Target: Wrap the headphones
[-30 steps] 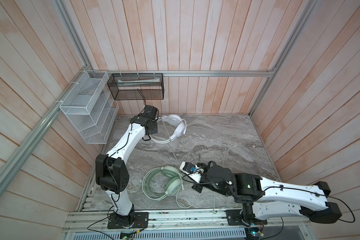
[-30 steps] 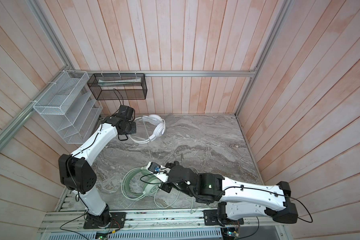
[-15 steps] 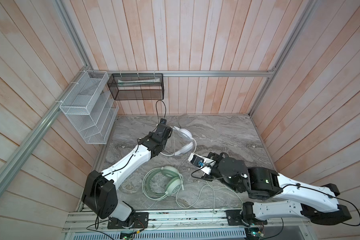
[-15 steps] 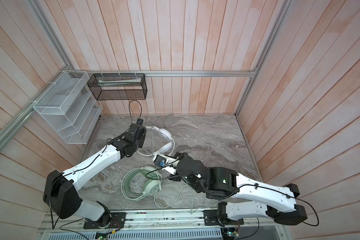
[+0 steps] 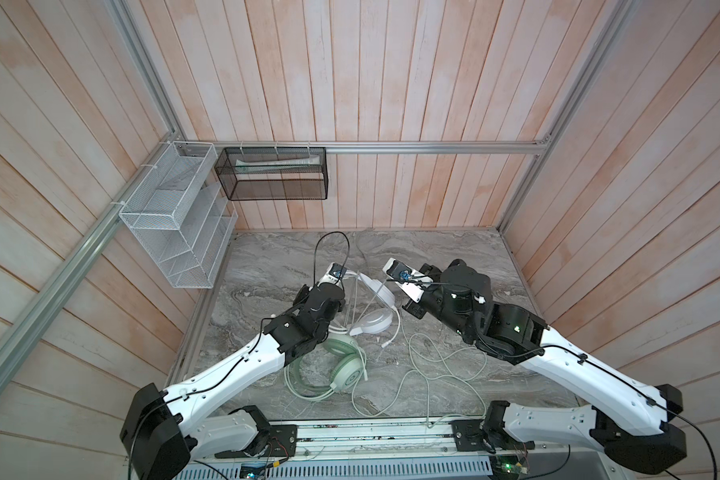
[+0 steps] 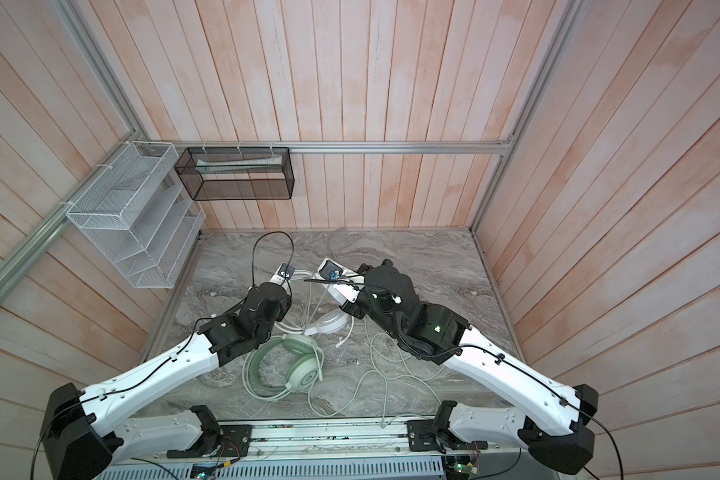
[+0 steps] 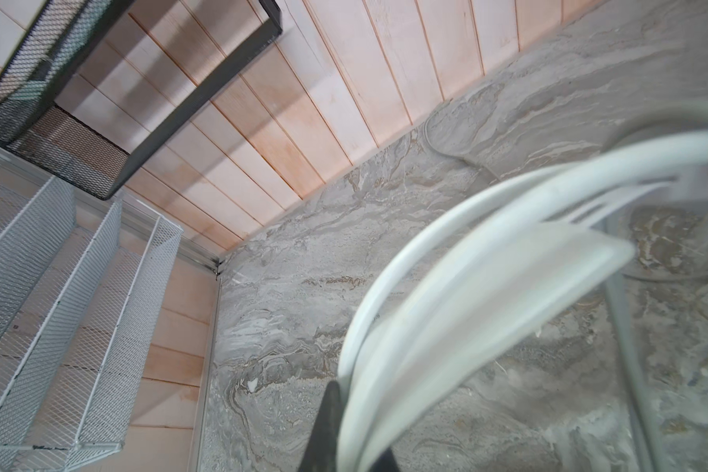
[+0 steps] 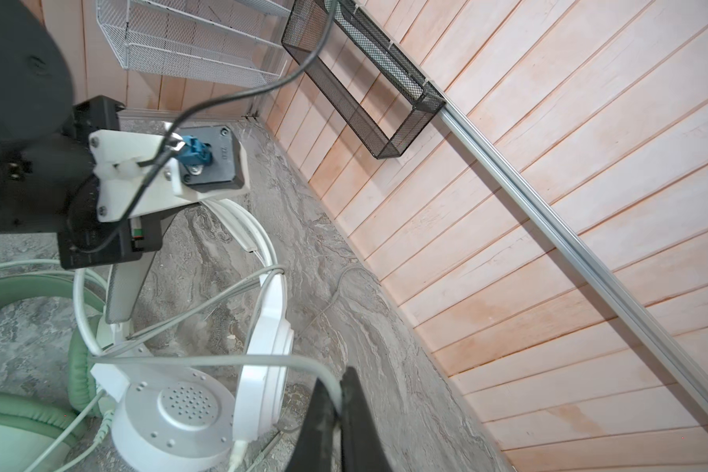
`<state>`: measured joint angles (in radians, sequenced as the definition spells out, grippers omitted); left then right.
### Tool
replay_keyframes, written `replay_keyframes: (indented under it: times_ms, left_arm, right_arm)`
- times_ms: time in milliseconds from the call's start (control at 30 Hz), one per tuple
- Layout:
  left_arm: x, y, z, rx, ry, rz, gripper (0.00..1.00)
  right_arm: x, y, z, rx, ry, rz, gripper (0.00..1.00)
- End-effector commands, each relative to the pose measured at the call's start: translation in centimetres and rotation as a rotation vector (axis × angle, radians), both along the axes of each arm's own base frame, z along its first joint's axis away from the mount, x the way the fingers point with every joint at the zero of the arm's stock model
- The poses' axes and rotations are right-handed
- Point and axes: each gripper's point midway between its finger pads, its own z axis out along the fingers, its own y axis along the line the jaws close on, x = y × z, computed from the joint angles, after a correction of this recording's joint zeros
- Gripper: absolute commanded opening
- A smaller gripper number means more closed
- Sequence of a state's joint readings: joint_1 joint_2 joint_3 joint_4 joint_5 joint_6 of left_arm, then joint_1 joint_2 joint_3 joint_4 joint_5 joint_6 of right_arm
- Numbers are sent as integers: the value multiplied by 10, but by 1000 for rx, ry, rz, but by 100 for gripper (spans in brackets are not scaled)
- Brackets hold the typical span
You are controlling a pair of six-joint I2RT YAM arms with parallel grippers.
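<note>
Left gripper (image 7: 354,445) is clamped on the white headset (image 5: 371,322) by its band, which we see arching out from between the dark jaws. Below that grip the headset reaches down to the table (image 5: 454,257) near its middle. One cup lies flat, perforated face up, and the other stands on edge beside it, so the long axis runs steeply from cups up to band. Our right gripper (image 8: 338,408) is pinched on a thin cable (image 8: 205,359) that stretches almost straight across to the white headset. We find the mint headset (image 5: 346,368) flat on the table just in front, under the left forearm, band bowed leftward, cups toward the middle.
</note>
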<state>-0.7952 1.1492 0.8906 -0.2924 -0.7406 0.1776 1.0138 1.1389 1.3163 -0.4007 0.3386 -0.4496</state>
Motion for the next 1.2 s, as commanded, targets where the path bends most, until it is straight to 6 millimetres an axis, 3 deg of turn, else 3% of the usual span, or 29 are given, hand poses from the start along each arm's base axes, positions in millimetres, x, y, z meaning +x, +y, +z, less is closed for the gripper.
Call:
replay_keyframes:
  times_ms: [0, 267, 433, 633, 767, 867, 1100, 1167]
  left_arm:
    - [-14, 0, -4, 48, -23, -50, 0]
    - [-39, -19, -8, 74, -68, -177, 0]
    - [-42, -20, 0, 40, -89, -191, 0]
    - [-49, -25, 3, -1, -87, -232, 0]
    - [-51, -29, 3, -20, -79, -252, 0]
    - [-51, -29, 3, -22, -74, -252, 0]
    - [-55, -32, 9, -59, -81, -282, 0]
    - [-56, -33, 6, -58, -74, -287, 0]
  right_arm:
    - [7, 6, 61, 179, -97, 24, 0]
    - [44, 23, 74, 235, -81, 51, 0]
    - [78, 21, 54, 241, -21, 29, 0]
    - [101, 19, 34, 277, 44, 34, 0]
    - [104, 25, 21, 271, 83, 66, 0]
    - [104, 24, 22, 293, 70, 65, 0]
    - [130, 25, -13, 264, 139, 14, 0]
    - [129, 26, -12, 278, 141, 24, 0]
